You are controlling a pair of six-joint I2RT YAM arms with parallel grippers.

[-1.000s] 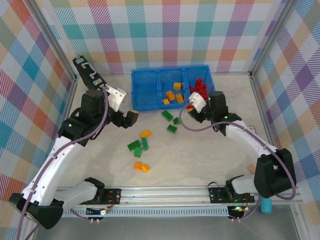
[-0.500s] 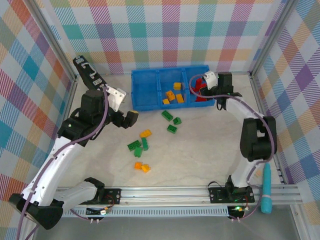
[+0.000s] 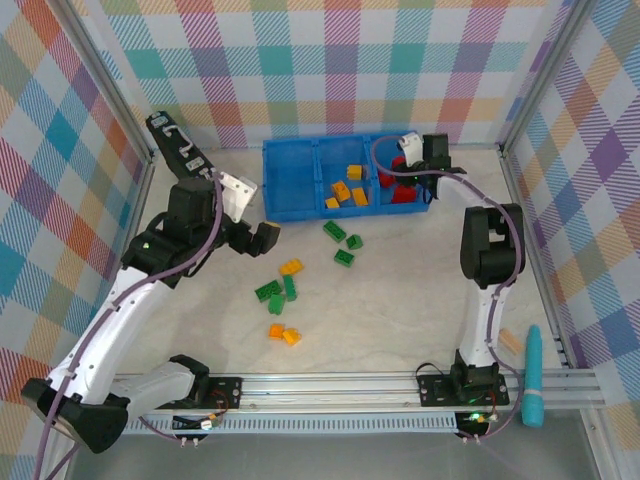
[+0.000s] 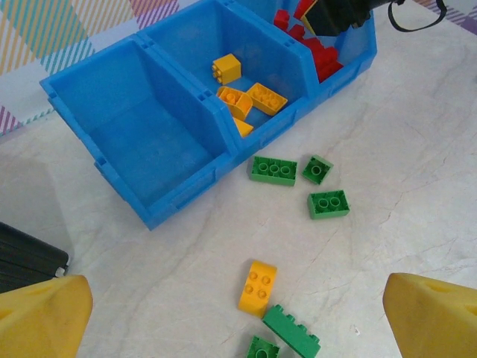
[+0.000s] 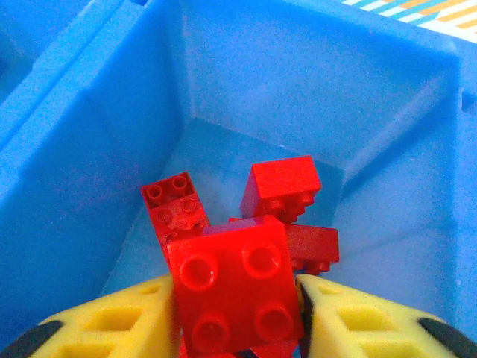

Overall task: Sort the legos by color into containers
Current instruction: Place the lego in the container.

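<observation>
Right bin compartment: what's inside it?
The right compartment holds a pile of red bricks. The right hand grips one more red brick over them, covering part of the pile.

Red brick (image 5: 235, 287) now over right compartment (image 5: 261, 89)

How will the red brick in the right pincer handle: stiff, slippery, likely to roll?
Probably rigid: the red brick shows square edges in the right pincer. Its glossy plastic may be slippery. Boxy with flat faces, it likely won't roll if dropped into the bin.
</observation>
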